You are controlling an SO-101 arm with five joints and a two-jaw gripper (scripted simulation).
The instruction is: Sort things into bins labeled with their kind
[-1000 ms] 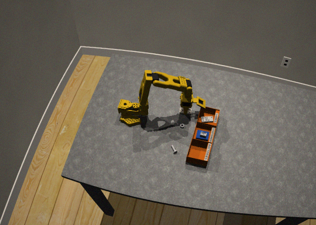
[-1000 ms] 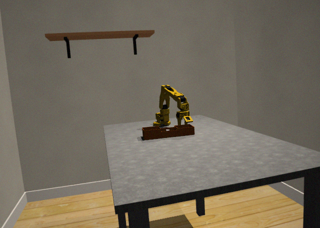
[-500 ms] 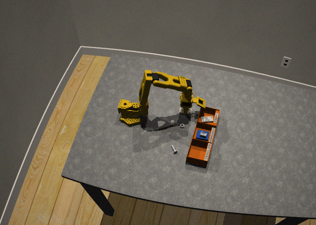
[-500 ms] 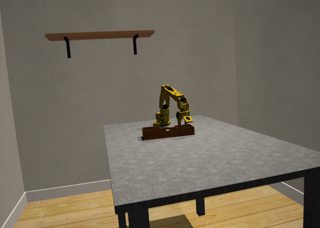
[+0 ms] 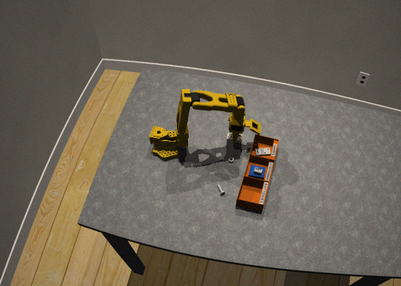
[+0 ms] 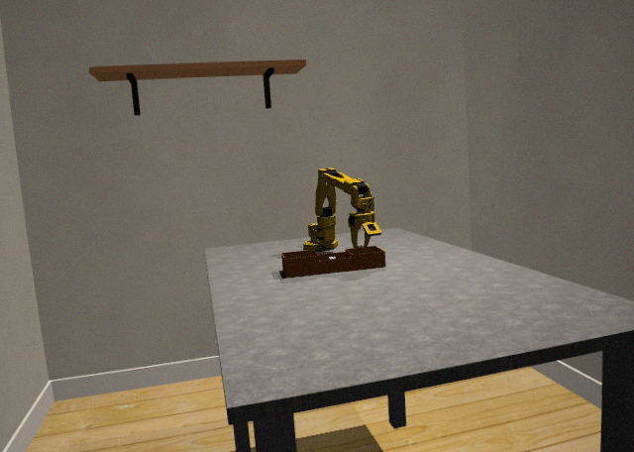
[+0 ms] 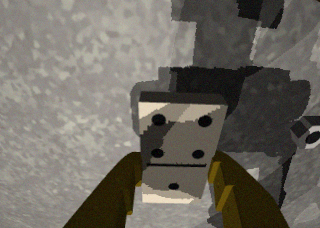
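Note:
My gripper (image 5: 235, 140) (image 6: 361, 245) (image 7: 175, 177) is shut on a white domino (image 7: 181, 138) with black pips, low over the table just left of the bins in the top view. A joined row of three orange bins carries the labels GAMES (image 5: 274, 149), STATIONERY (image 5: 270, 171) and BATTERIES (image 5: 264, 193). Another white domino (image 5: 262, 151) lies in the games bin. A blue block (image 5: 252, 174) with a small pale thing (image 5: 258, 170) on it is in the stationery bin. The batteries bin (image 5: 251, 194) is empty. A metal nut (image 5: 229, 160) (image 7: 301, 132) and a bolt (image 5: 220, 189) lie on the table.
The bin row's wall (image 6: 333, 268) stands beside the gripper, and the open jaw bracket (image 5: 255, 125) reaches close to the games end. The nut lies near the gripper, and the bolt lies farther toward the table's front edge.

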